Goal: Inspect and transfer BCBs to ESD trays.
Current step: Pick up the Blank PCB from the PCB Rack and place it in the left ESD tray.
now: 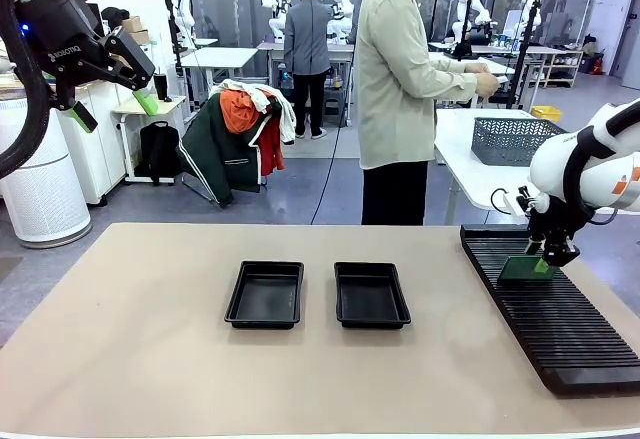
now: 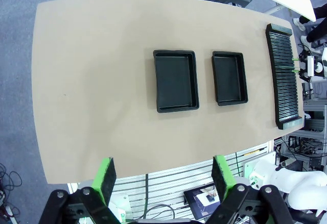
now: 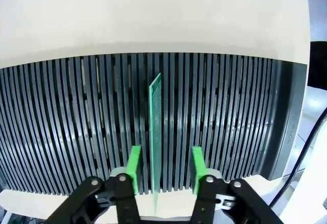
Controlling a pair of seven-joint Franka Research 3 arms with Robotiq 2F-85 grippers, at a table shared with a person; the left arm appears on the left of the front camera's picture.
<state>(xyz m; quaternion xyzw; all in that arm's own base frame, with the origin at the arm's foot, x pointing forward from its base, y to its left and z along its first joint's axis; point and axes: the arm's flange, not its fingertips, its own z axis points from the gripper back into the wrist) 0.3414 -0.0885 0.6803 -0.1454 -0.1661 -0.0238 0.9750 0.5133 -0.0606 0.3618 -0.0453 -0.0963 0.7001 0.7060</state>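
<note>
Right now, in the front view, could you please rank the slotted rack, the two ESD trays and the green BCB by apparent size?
1. The slotted rack: largest by far.
2. The left ESD tray and the right ESD tray: they look alike, so I won't rank them.
3. The BCB, standing on edge in the rack: smallest.

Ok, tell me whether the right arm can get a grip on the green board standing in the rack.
Probably yes: the right hand straddles the board, which stands on edge in the rack. The jaws are open on either side of it, with nothing in between.
</note>
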